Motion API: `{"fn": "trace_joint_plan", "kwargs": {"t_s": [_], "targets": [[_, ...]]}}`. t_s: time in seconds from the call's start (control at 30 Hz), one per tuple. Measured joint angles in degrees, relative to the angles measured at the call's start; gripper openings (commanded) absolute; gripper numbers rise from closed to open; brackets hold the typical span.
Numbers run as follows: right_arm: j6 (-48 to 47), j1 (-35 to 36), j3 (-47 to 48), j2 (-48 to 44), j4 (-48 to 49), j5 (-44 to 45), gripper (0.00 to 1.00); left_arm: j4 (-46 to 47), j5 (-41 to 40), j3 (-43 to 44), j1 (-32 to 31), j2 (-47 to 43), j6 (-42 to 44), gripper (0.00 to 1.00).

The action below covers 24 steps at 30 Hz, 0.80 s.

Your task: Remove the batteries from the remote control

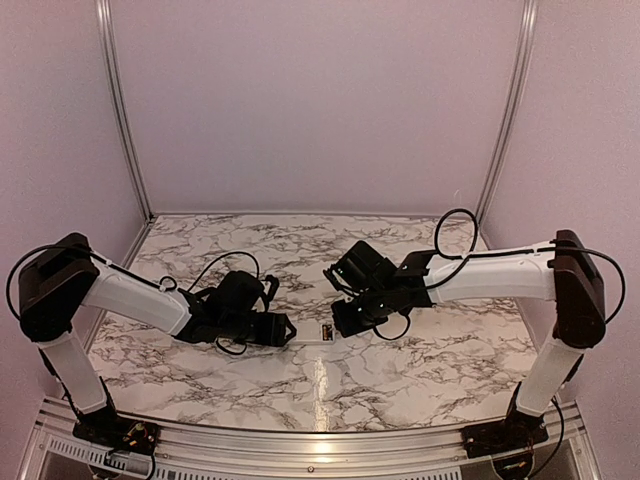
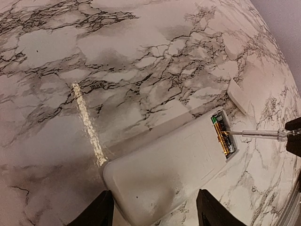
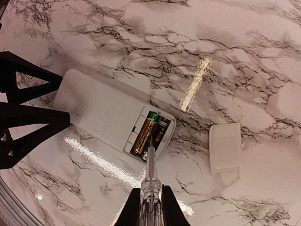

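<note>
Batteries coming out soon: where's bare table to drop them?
Bare table in front of the remote, toward the arm bases, and behind it toward the back wall. Crowded at the remote: left fingers at one end, tool and cover at the other.

table (image 1: 400,380): glossy marble-look top, bright glare streak
cover (image 3: 225,148): small white panel, lying flat
screwdriver (image 3: 151,170): clear handle, thin shaft

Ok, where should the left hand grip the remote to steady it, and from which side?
Probably the plain end of the remote, away from the batteries, with the left hand coming from above and pinching across the long edges. It lies flat on the table, so only its narrow width fits the hand, and the tool is working at the battery end.
</note>
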Motion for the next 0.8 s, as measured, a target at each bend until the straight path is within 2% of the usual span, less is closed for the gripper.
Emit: {"fn": "trace_joint_plan", "kwargs": {"t_s": [0.8], "targets": [[-2.1,0.0,2.6,2.4,-1.9,-0.3,0.0,-2.3,-2.4,2.3,-0.5,2.6,0.4,0.54]]}}
